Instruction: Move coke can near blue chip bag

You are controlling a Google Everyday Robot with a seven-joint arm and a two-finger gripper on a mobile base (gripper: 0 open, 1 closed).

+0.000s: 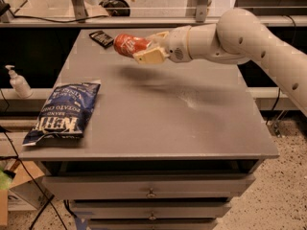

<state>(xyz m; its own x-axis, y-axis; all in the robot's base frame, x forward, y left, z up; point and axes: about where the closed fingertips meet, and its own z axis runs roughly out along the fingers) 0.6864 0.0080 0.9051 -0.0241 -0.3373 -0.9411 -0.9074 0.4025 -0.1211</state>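
Coke can (128,44): red with white script, lying sideways in the air, raised clear of the grey worktop (192,123), above its rear-left part, with a soft shadow beneath.
Pincer (145,47): cream-coloured, clamped on the can's right end, at the tip of a white arm (240,37) reaching in from the right.
Blue chip bag (62,111): flat at the worktop's front-left edge, white lettering upside down to the camera, well apart from the can.
Small black packet (101,38): flat at the rear-left corner, just beyond the can.
Pump bottle (19,83): upright on a ledge left of the worktop.
Drawers (148,188): below the worktop, fitted with small knobs.
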